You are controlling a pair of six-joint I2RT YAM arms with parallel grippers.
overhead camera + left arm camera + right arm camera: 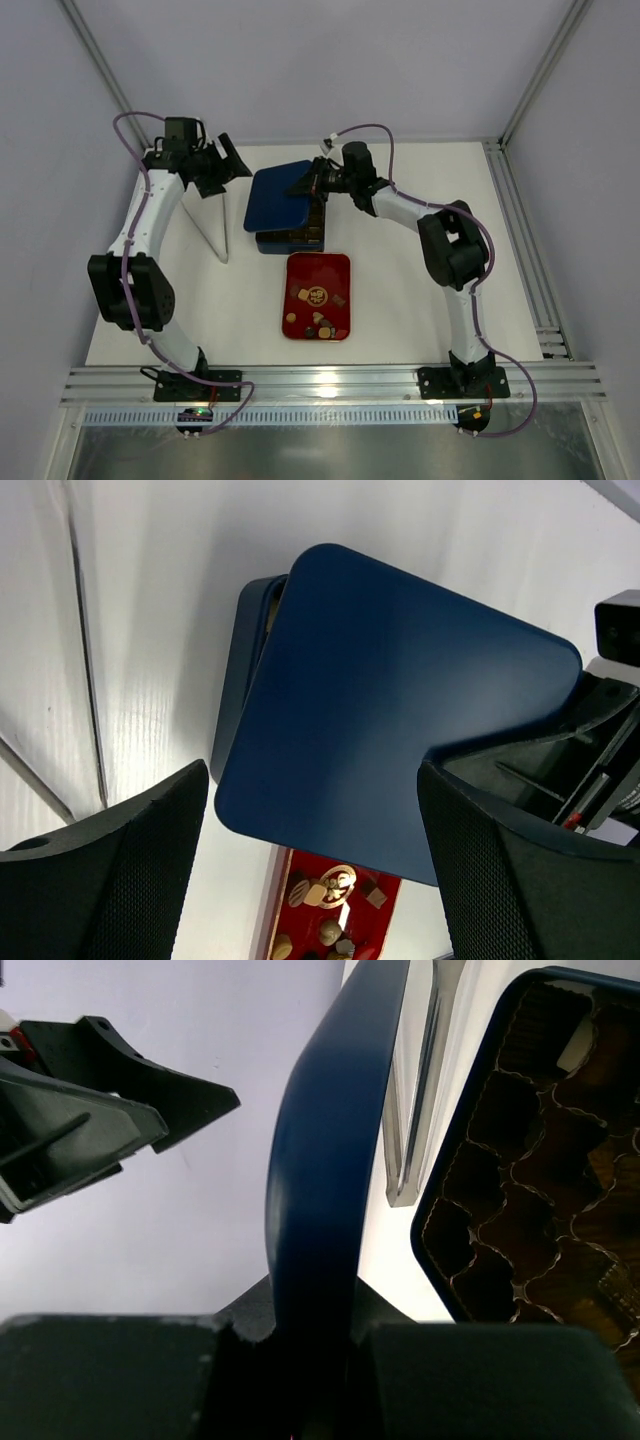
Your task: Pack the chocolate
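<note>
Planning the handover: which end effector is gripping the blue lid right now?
The right end effector: it is shut on the edge of the blue lid. The left end effector is open, holding nothing.

the right tool (300, 1335) pinches a dark blue lid (320, 1160), seen edge-on and upright. just right of it the blue box (500, 1110) shows brown cells, seemingly empty. the left tool (190, 1120) hangs at upper left.

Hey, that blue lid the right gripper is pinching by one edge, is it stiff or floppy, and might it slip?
Probably stiff: the blue lid looks flat, with no sag, though the right gripper grips only one edge. Likely light, since that small pinch carries it. Its smooth surface could let it pivot or slip.
</note>
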